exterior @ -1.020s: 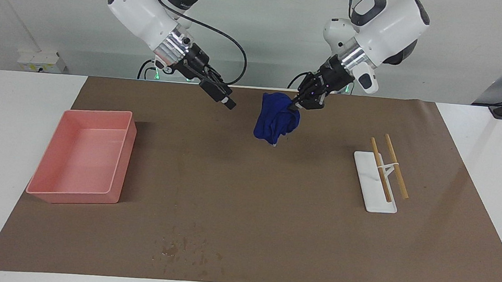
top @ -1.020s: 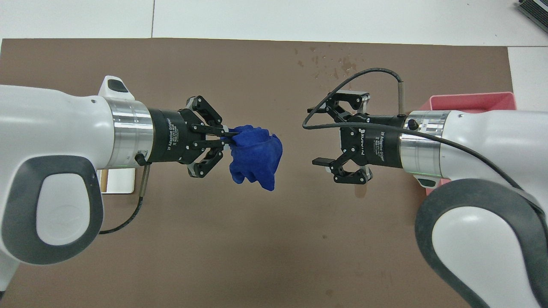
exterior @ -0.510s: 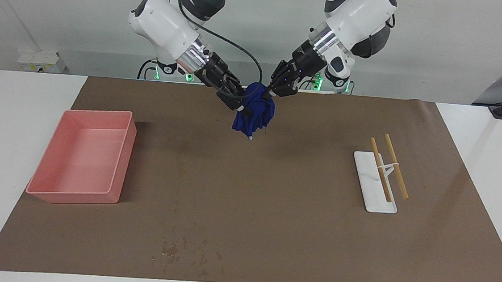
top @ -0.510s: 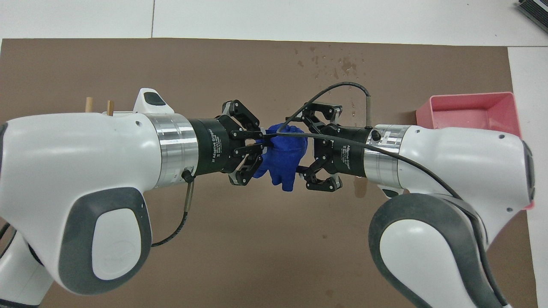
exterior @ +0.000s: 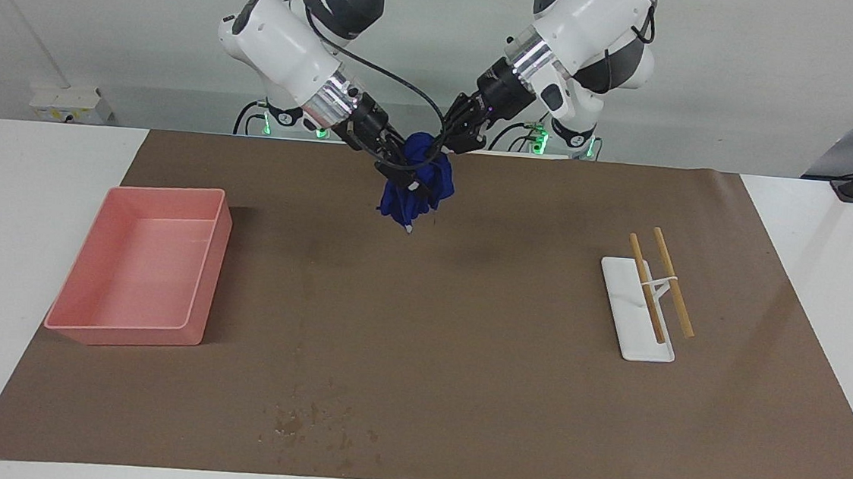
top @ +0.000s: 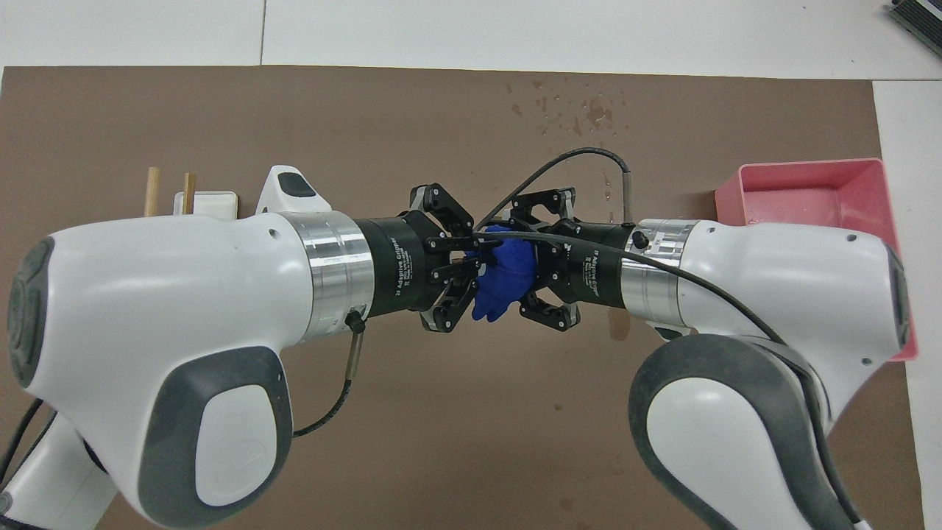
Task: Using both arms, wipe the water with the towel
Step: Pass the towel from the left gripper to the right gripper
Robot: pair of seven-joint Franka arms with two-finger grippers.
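Looks like the handover step: the left gripper is pinching the towel tight in mid-air over the mat's robot end, well apart from the water. The right gripper is straddling the towel too; can't tell if it's gripping. Next it needs a firm hold before the left releases. The facing view is showing the towel dangling; overhead it's showing both grippers head-on.

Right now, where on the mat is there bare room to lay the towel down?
Bare mat lies between the bin and the tray, nearer the robots than the water drops. It is crowded where both grippers meet at the towel.
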